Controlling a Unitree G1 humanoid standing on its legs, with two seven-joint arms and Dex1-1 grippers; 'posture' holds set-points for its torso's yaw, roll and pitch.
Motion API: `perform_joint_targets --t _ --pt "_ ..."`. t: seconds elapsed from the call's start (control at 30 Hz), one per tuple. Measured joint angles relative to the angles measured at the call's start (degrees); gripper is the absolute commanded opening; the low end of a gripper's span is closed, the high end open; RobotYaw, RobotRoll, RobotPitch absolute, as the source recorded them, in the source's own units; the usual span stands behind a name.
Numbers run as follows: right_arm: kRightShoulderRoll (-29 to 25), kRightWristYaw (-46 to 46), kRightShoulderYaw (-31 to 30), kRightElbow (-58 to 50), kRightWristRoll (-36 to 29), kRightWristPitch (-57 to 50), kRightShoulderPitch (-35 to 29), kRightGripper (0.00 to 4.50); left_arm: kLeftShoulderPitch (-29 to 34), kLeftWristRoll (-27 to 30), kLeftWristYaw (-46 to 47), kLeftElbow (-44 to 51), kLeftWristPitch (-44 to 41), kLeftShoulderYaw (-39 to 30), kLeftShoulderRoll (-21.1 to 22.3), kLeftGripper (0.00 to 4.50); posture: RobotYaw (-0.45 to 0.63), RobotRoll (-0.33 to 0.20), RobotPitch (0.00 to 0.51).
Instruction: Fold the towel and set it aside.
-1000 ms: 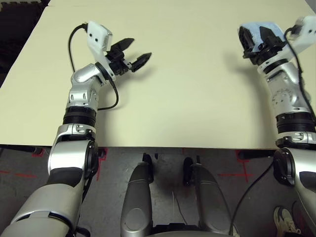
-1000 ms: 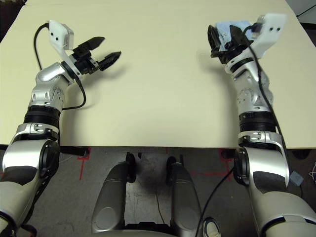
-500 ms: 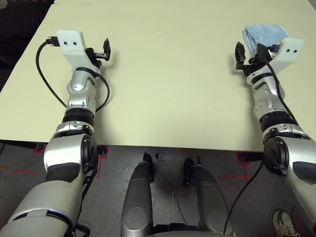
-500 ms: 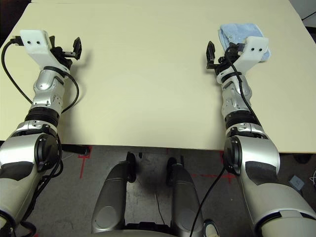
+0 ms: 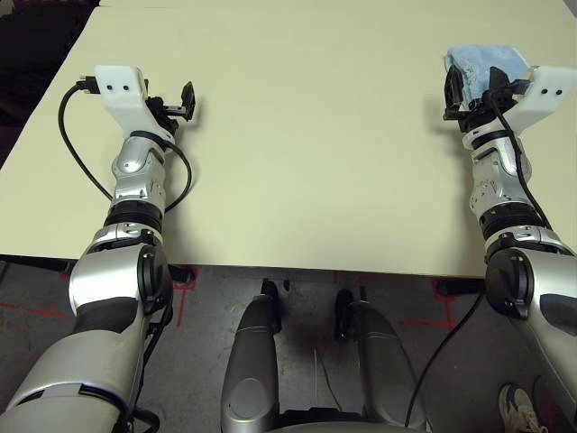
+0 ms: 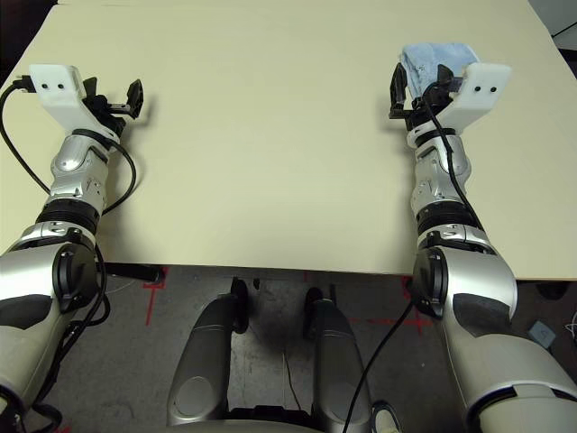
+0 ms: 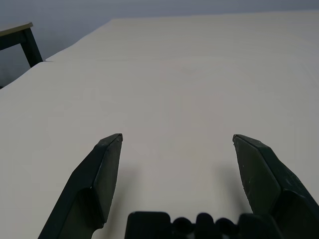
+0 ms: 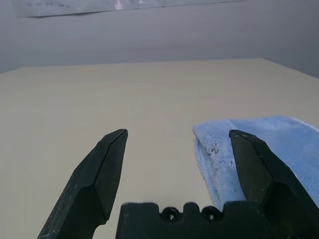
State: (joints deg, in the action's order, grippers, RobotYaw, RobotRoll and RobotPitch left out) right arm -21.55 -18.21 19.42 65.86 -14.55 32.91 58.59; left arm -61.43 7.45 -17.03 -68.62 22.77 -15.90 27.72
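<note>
Nearest the robot, both silver forearms reach out over the near half of the cream table, one at each side, with bare tabletop between them. A second ago the left gripper pointed in toward the middle of the table; it has since swung out to the left edge and now sits level with the right one, its two black fingers spread wide with nothing between them. The right gripper a second ago sat right over the blue cloth with its fingers around it; it has drawn back toward the robot and stands released, fingers apart and empty. Just beyond its tips, on the far right part of the table, lies the towel, a compact light-blue bundle resting flat, its folded edge showing close ahead in the right wrist view. Judging by this, the fold is done and the cloth has been let go at the side, so the task looks essentially complete, with both arms pulling back to a neutral, symmetric pose.
</note>
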Motion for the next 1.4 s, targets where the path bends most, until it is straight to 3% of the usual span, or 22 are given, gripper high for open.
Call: perform_joint_targets --t 0.53,0.97,1.4 --pt "0.0 -0.2 0.0 0.0 0.1 -1.0 -0.1 4.43 0.0 0.0 -2.1 0.0 -0.2 0.0 -0.1 4.50 0.03 0.000 0.294" --pt "0.2 -1.1 -0.1 0.0 0.2 -3.2 -0.1 4.43 -0.1 0.0 -1.1 0.0 -0.2 0.1 -0.6 4.50 0.04 0.000 0.263" --pt "0.2 -0.3 -0.2 0.0 0.3 -4.2 0.5 4.43 -0.1 0.0 -0.9 0.0 -0.2 0.1 -0.6 4.50 0.04 0.000 0.265"
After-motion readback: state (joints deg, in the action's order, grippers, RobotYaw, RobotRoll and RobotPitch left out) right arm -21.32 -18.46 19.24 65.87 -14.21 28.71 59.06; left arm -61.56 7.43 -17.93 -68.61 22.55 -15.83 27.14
